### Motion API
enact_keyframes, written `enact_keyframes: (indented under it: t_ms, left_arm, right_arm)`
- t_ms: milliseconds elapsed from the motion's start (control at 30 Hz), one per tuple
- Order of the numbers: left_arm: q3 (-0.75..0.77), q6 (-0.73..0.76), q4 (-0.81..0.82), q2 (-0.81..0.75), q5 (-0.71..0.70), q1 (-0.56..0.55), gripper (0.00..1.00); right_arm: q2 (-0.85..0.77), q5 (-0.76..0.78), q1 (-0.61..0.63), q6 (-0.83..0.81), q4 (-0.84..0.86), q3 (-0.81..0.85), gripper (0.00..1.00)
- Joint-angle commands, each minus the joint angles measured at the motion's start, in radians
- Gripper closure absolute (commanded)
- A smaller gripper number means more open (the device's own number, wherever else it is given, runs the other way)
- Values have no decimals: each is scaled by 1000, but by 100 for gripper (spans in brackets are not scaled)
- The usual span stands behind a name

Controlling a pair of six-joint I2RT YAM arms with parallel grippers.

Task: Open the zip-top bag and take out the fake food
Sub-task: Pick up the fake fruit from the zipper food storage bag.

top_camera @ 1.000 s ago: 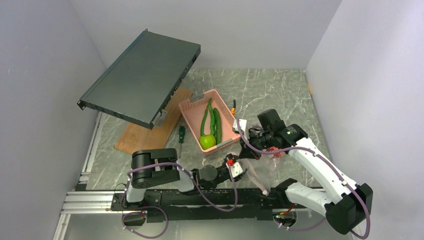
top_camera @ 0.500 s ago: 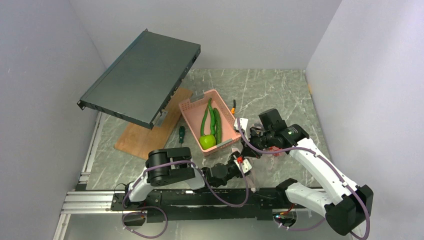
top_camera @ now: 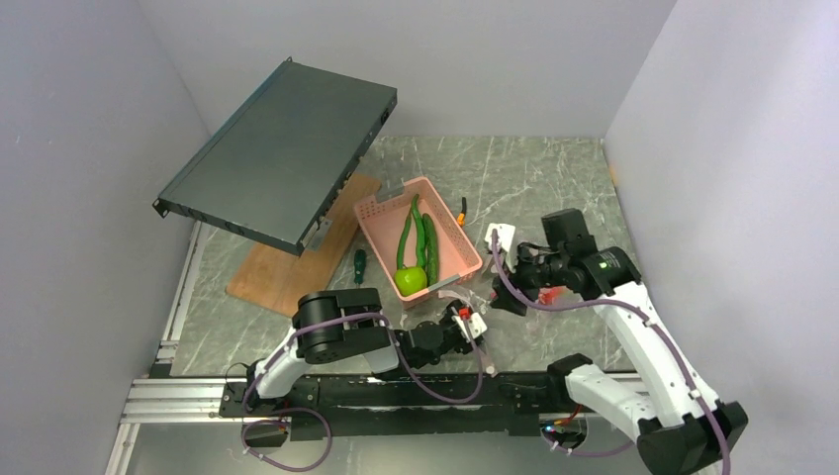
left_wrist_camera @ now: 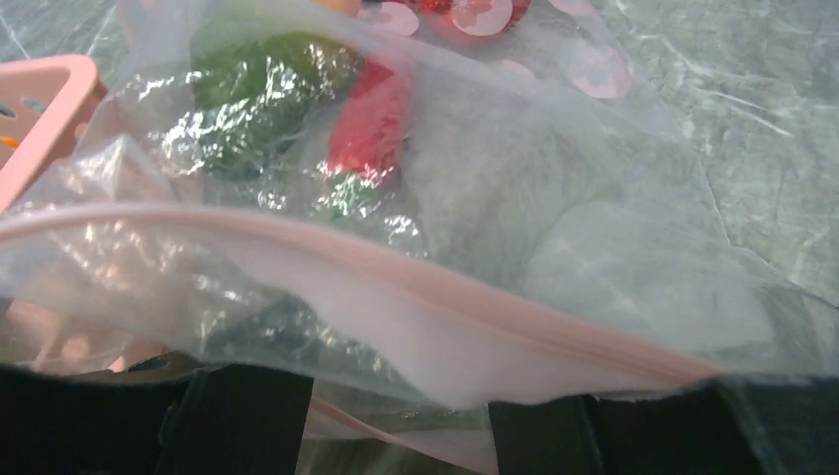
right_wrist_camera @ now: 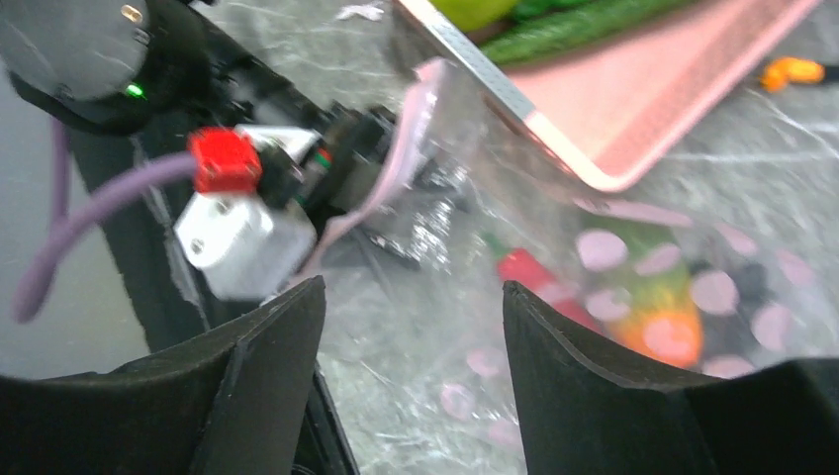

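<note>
Right arm (top_camera: 643,317) backed off to the right, its jaws now released. Left jaws sit under the bag (left_wrist_camera: 554,247), grip unclear. Surface (top_camera: 534,168) is open behind the basket (top_camera: 374,213), walls (top_camera: 712,148) close in.

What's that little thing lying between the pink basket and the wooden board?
A green-handled screwdriver lies there, between the wooden board and the pink basket. The top external view shows it.

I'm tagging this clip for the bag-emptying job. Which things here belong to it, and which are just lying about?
Job: zip-top bag; fake food inside it.
Lying about: apple and pods in the pink basket; screwdriver; wooden board; dark metal box.
</note>
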Motion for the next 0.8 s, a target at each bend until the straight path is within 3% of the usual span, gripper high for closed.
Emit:
enact_keyframes:
  t_ms: [0, 133, 300, 467, 767]
  left_arm:
    - [-41, -49, 30, -22, 32, 15, 38]
    - [-58, -57, 42, -36, 38, 15, 37]
    - [-68, -60, 43, -51, 38, 16, 37]
    - [-71, -63, 42, -53, 50, 21, 36]
    - [-78, -76, 39, -62, 80, 41, 34]
  right_arm:
    - [-16, 42, -138, -148, -68, 18, 31]
    - [66, 138, -269, -164, 55, -33, 30]
    - [278, 202, -374, 53, 274, -5, 32]
    - [463, 108, -376, 155, 339, 51, 30]
    - [643, 69, -332, 120, 355, 84, 28]
